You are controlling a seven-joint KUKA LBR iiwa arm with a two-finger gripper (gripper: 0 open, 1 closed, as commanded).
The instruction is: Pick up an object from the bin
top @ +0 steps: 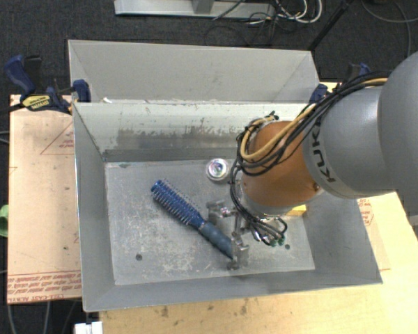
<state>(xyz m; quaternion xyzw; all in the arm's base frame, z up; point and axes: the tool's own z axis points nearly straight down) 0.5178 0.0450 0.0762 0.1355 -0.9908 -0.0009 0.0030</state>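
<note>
Camera view gives me a blue hairbrush [183, 210] lying slantwise on the floor of the bin [90, 200], with its bristle head to the far left and its handle running near and right, under the gripper [231, 236]. The gripper sits low at the handle's end; I cannot tell whether the claw is released or clenched. The brush looks flat on the floor, so I judge the lift not yet done. A small round silver thing [217, 168] lies just beyond.
</note>
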